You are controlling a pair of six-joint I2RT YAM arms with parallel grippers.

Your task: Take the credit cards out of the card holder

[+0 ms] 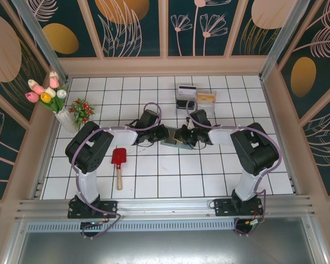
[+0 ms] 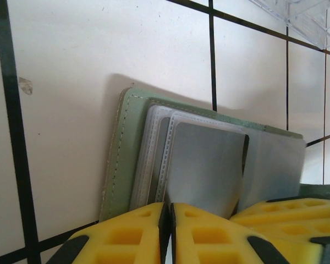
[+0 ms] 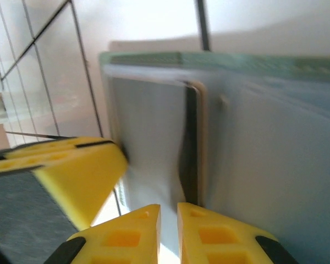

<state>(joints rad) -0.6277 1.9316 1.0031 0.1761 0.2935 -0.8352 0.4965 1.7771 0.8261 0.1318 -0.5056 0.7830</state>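
Observation:
The grey-green card holder lies open on the tiles between both arms. In the left wrist view its green cover frames blue-grey pocket leaves. My left gripper is slightly open at the near edge of the middle leaf. My right gripper is slightly open at the same leaf beside a bulging dark pocket slot, where a thin tan edge shows. From above, the left gripper and right gripper almost touch. A white black-striped credit card and a tan one stand in clear boxes behind.
A red toy shovel lies beside the left arm. A vase of flowers stands at the far left by the wall. The clear boxes sit just behind the right gripper. Wooden walls ring the tiled floor.

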